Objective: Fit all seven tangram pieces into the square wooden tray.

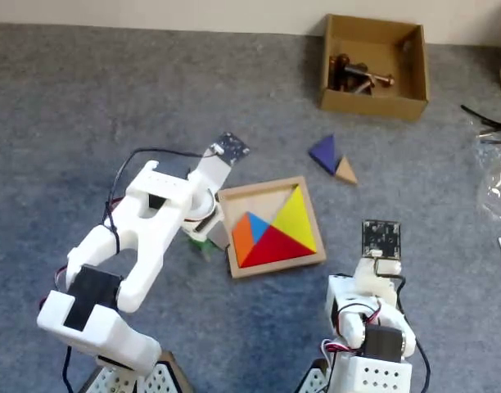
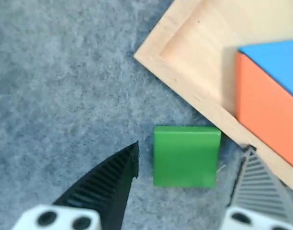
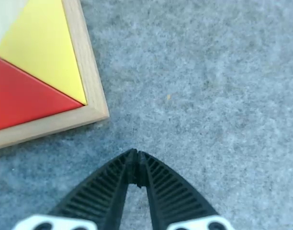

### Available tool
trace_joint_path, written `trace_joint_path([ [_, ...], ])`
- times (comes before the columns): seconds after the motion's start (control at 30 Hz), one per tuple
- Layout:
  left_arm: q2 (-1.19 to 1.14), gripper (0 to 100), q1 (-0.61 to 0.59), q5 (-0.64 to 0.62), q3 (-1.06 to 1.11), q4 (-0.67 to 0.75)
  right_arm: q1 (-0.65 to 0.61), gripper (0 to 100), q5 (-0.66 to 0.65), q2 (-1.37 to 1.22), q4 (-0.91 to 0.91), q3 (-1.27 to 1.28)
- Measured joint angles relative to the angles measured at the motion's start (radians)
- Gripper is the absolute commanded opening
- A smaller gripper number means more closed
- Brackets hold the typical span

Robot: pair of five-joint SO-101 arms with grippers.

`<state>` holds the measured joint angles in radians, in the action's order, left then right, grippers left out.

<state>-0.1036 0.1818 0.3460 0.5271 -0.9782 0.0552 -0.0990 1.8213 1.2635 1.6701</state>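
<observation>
- Straddling the green square piece [image 2: 186, 155], the left gripper [image 2: 192, 146] has its jaws spread wide, gripping nothing.
- That piece lies flat on the grey carpet [image 2: 65, 72] just outside the wooden tray [image 1: 275, 268], possibly touching its rim.
- Orange [image 1: 244, 237], blue [image 1: 258, 224], red [image 1: 277, 244] and yellow [image 1: 293, 214] pieces sit inside the tray.
- The right gripper [image 3: 136, 155] is closed on nothing, near the tray's corner.
- A dark blue triangle [image 1: 323, 152] and a tan triangle [image 1: 345, 170] touch each other, between the tray and a cardboard box [image 1: 369, 105].
</observation>
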Motion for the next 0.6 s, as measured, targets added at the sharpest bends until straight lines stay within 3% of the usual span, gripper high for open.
trace_joint_path([
  [0.2,0.0,28,0.003,0.002,-0.002,-0.006,0.0,0.5,0.0,0.0,0.0,0.0],
  [0.6,-0.026,27,-0.023,0.161,0.009,-0.087,0.0,0.5,0.0,0.0,0.0,0.0],
])
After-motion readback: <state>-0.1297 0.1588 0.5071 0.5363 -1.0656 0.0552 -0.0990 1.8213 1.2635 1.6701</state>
